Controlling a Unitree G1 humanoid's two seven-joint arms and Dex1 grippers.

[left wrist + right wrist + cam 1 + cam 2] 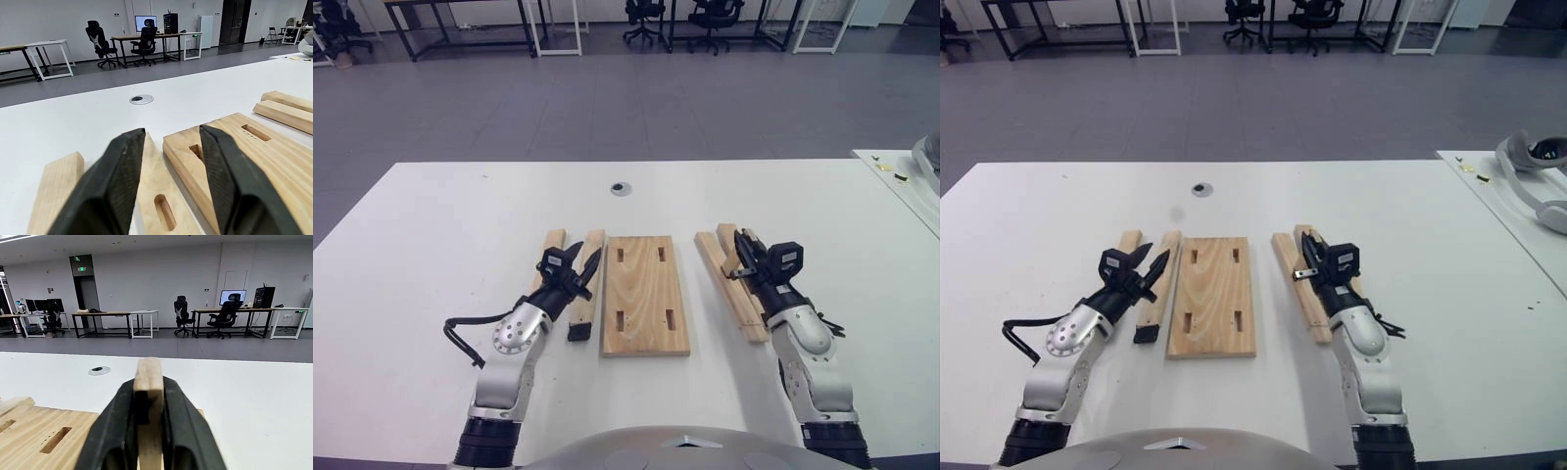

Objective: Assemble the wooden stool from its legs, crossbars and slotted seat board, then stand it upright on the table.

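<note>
We are finding no text, number or label that we can read. We are seeing a small green lit sign [81, 269] above the dark doorway [90, 301] in the room behind, its marks too small to make out. A glowing monitor [233, 296] is showing nothing legible.
</note>
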